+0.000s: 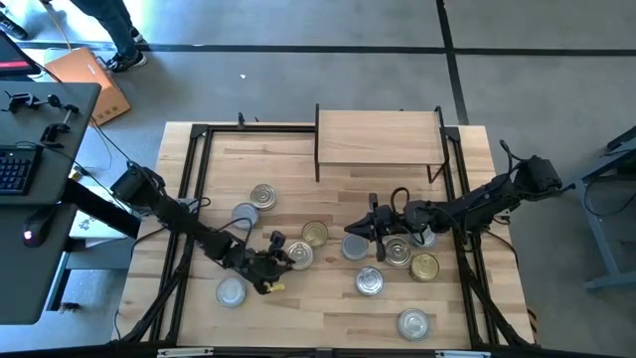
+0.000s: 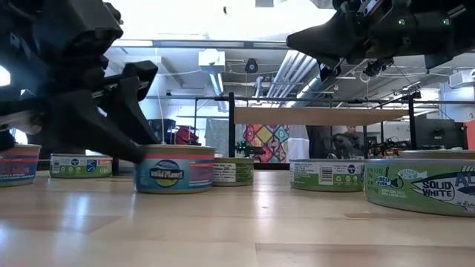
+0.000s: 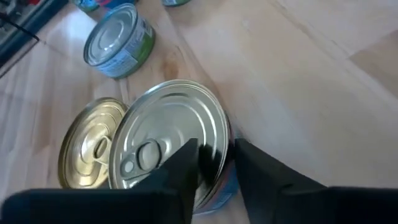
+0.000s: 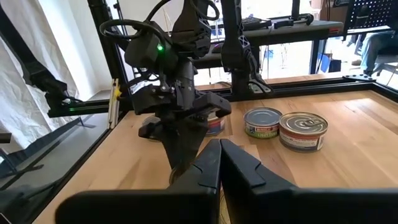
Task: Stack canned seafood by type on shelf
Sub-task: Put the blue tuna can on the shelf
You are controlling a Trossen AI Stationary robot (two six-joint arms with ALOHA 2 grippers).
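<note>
Several round tins lie scattered on the tabletop. The shelf [image 1: 380, 139], light wood on black legs, stands at the far edge with nothing on it. My left gripper [image 1: 276, 261] reaches in from the left to a silver-lidded tin with a blue label [image 3: 168, 137], which stands flat on the table [image 2: 174, 169]. A gold-lidded tin [image 3: 93, 149] sits right beside it. My right gripper [image 1: 350, 231] hovers shut above the table's middle, its fingers [image 4: 219, 155] together and touching nothing. My left gripper has the blue-labelled tin's near rim [image 3: 225, 134] between its two fingers. One finger [image 3: 186, 165] lies over the lid and the other [image 3: 255, 174] stands outside the side wall. The fingers come slanting down from the table's left. The tin rests on its base.
More tins lie under and beside my right arm [image 1: 397, 251], near the front edge [image 1: 413, 322] and at the left [image 1: 231, 291] [image 1: 263, 196]. A black frame [image 1: 194, 189] runs around the tabletop. A desk with a keyboard [image 1: 15, 169] stands off the table's left.
</note>
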